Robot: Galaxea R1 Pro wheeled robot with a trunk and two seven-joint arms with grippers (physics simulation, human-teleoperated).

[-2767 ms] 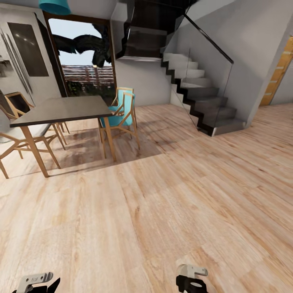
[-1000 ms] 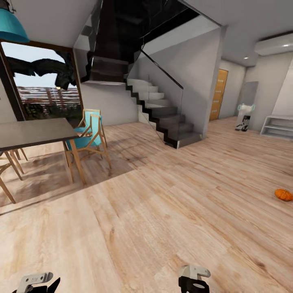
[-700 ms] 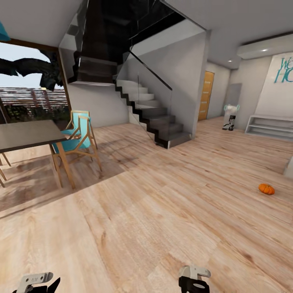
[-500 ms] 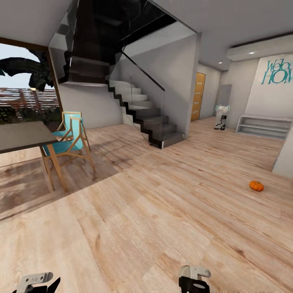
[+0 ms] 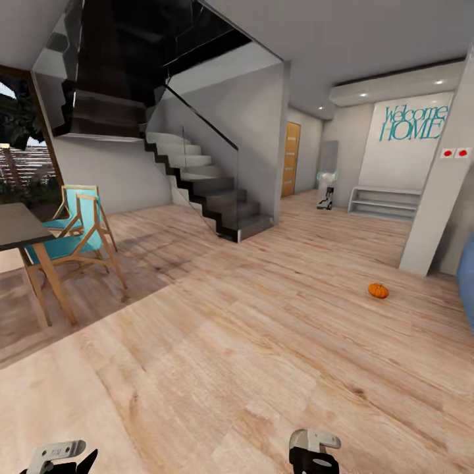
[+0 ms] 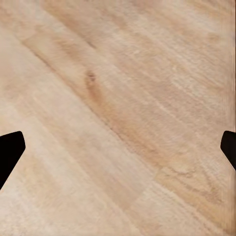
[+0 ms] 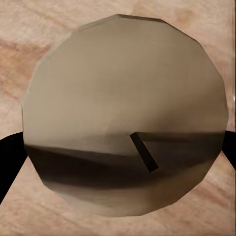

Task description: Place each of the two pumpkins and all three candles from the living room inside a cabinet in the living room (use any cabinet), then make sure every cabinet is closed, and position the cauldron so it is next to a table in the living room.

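One small orange pumpkin (image 5: pixel 378 290) lies on the wooden floor at the right, near the foot of a white pillar and far ahead of both arms. In the right wrist view a pale round candle (image 7: pixel 125 113) with a short dark wick sits between the black fingers (image 7: pixel 10 157) of my right gripper (image 7: pixel 118 157), which is shut on it. The right gripper (image 5: pixel 313 454) also shows at the head view's lower edge. My left gripper (image 6: pixel 118 152) is open over bare floor, and its top (image 5: pixel 59 457) shows low at the left. The cabinet and the cauldron are out of view.
A dark dining table (image 5: pixel 13 227) with a teal chair (image 5: pixel 76 230) stands at the left. A staircase (image 5: pixel 210 191) rises at the back. A white pillar (image 5: pixel 438 210), a white open shelf unit (image 5: pixel 385 201) and a blue object (image 5: pixel 467 276) are at the right.
The whole head view has swung to the right, so the camera turned. The pumpkin, pillar and far wall came into view. Both grippers hold the same pose.
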